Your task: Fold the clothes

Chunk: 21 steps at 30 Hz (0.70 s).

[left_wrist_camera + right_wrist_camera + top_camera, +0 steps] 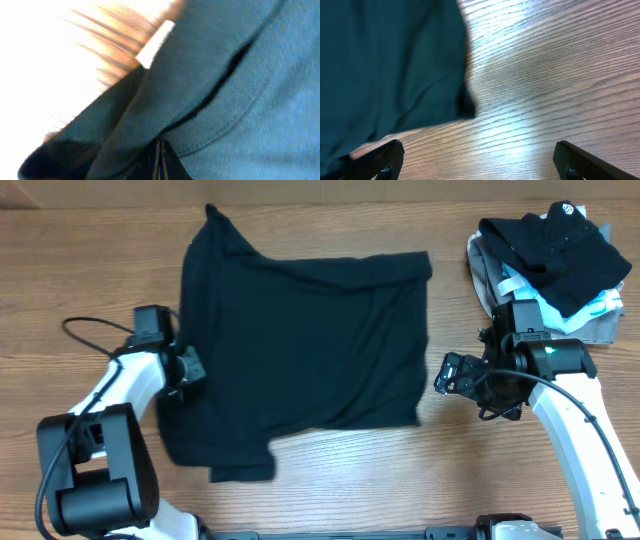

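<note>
Overhead: garment pile (556, 246) (right) beyond T-shirt (300, 350).

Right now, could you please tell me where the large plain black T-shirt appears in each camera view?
Overhead: large plain black T-shirt spread at centre.
Left wrist: fills the lower right, pinched by the left gripper.
Right wrist: upper left.
Shared landmark: the wood-grain table.

No writing can be read. The white label (156, 44) in the T-shirt (250, 100) collar shows no legible print. The round logo (563, 211) on the smaller black garment (550, 242) is too small.
</note>
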Available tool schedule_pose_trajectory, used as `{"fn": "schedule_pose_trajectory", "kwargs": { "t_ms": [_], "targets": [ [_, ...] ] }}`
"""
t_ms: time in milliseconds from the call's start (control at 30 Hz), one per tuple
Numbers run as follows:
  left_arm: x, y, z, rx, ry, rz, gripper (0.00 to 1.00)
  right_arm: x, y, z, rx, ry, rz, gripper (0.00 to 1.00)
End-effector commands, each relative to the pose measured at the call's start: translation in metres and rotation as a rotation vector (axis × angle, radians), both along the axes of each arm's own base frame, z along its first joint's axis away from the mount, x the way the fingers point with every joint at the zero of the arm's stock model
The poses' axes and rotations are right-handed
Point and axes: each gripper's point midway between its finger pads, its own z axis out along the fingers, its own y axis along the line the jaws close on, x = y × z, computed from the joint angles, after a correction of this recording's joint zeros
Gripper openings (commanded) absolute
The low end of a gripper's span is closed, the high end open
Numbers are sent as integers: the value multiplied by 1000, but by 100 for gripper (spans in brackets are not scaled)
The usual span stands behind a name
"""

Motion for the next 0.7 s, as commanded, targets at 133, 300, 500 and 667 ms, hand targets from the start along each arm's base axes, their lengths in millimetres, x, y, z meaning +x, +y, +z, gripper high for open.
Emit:
{"fn": "schedule_pose_trajectory", "kwargs": {
  "t_ms": [133,300,500,667],
  "targets": [
    [-4,58,-13,52,-3,63,4,0,-1,-1,-1,-3,1,100],
    [6,37,45,-65,-2,24,4,-2,12,2,77,2,10,99],
    [-4,18,148,-118,-106,-6,11,-7,16,16,101,-38,16,99],
    [-46,-14,200,-179,-170,-43,22,-29,15,27,100,-25,16,100]
  ]
}}
